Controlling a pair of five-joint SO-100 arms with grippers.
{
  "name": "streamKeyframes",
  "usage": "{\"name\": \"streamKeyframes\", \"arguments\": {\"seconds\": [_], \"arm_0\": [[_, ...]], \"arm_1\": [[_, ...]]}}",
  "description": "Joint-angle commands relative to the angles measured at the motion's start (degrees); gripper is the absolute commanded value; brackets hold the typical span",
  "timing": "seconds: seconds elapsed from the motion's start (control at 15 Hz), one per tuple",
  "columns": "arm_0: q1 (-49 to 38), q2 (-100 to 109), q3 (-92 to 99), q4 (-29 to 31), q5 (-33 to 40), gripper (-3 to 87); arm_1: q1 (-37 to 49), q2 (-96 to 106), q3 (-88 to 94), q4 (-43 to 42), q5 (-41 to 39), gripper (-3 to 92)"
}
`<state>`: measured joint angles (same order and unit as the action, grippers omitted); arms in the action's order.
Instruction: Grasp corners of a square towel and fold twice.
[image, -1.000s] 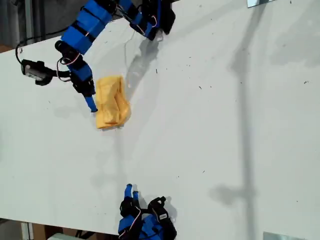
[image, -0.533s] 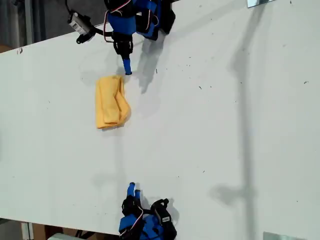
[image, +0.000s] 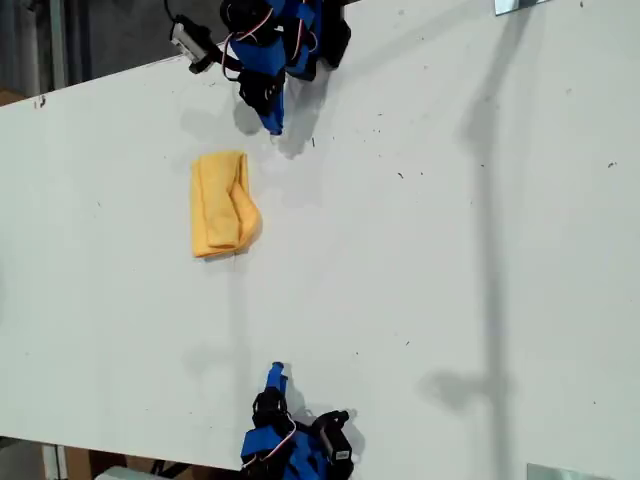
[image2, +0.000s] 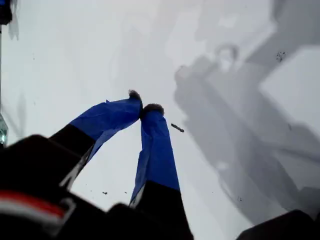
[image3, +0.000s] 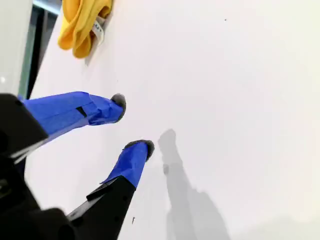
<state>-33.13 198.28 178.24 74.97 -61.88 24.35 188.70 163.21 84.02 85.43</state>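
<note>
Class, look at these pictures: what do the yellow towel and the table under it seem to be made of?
The towel looks like soft, matte cloth, perhaps microfibre: it bunches in rounded folds and bears a small pale tag. The table looks like a hard, smooth white board, probably laminate or painted, showing soft-edged shadows and tiny dark specks.

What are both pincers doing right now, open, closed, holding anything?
My first gripper: closed, tips touching, holding nothing.
My second gripper: open, empty; the towel lies apart.

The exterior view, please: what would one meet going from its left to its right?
Square towel → arm at the view's top edge → shiny piece at the top edge.
</note>
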Motion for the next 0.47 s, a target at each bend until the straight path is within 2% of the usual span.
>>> {"name": "streamKeyframes", "arguments": {"seconds": [0.0,0.4], "arm_0": [[0.4,0.4,0.2,0.0,1.2,12.3],[0.4,0.4,0.2,0.0,1.2,12.2]], "arm_1": [[1.0,-0.2,-1.0,0.6,0.9,5.5],[0.5,-0.2,-1.0,0.6,0.9,5.5]]}}
